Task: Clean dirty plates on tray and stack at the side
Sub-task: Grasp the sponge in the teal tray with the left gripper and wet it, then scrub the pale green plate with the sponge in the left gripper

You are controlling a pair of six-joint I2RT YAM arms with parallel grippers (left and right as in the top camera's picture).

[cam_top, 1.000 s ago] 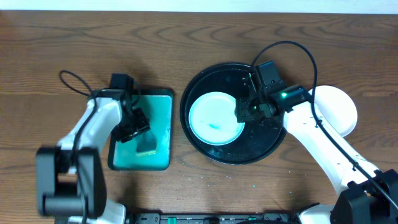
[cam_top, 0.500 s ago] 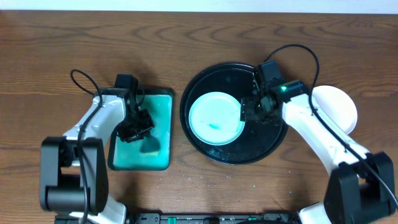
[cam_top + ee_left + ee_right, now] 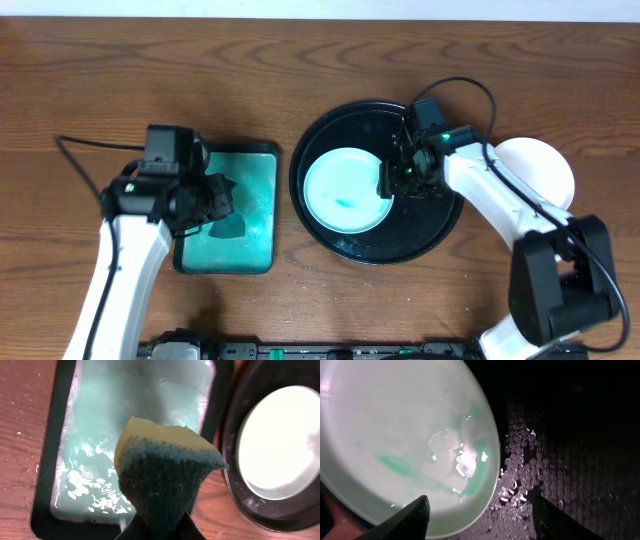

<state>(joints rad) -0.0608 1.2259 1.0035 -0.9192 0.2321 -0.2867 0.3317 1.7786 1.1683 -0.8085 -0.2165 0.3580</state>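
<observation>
One smeared plate (image 3: pixel 345 190); sponge (image 3: pixel 165 470) in left tool (image 3: pixel 159 529)

we saw a teal basin (image 3: pixel 255 190) on the brown wooden table (image 3: pixel 300 50), and a yellow-backed dark sponge (image 3: pixel 167 467) above its wet floor.

surface: brown wooden table (image 3: pixel 320 60); left: teal basin (image 3: pixel 256 250); centre: black tray (image 3: pixel 400 240); right: white plate (image 3: pixel 550 165)
</observation>
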